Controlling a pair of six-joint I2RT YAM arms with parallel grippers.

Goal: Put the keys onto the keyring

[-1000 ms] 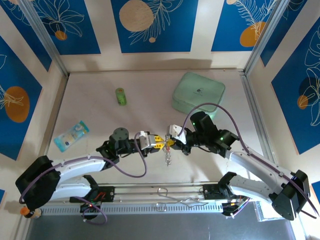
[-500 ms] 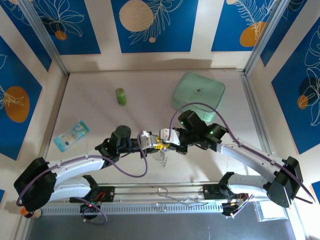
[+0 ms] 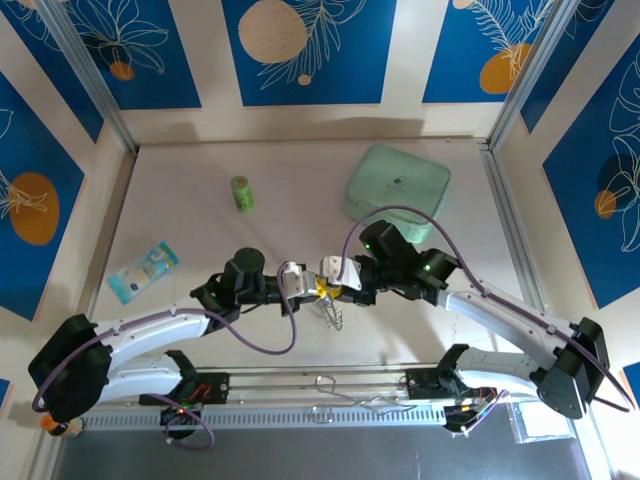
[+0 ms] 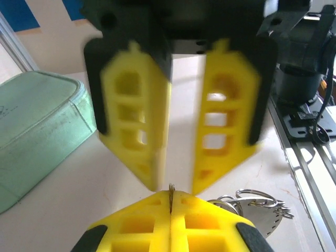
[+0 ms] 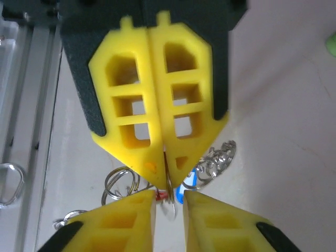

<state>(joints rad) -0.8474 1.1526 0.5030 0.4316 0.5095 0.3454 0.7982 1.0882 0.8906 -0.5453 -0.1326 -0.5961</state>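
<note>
Your left gripper (image 4: 171, 195) is closed, pinching the thin wire of the large spiky metal keyring (image 3: 331, 312) between its tips. Your right gripper (image 5: 169, 197) faces it nose to nose with its yellow fingers (image 5: 131, 223) apart. The wire stands in the gap and touches neither finger, as far as I can tell. The keyring hangs under both grippers, over the front middle of the pale desk (image 3: 300, 215). A blue plastic key tag (image 5: 188, 184) and a red plastic key tag (image 5: 164, 195) show just under the left gripper's tips; the key blades are too blurred to make out. A mint-green case (image 3: 397, 183) lies at the back right, and a small green cylinder (image 3: 240, 192) at the back left.
</note>
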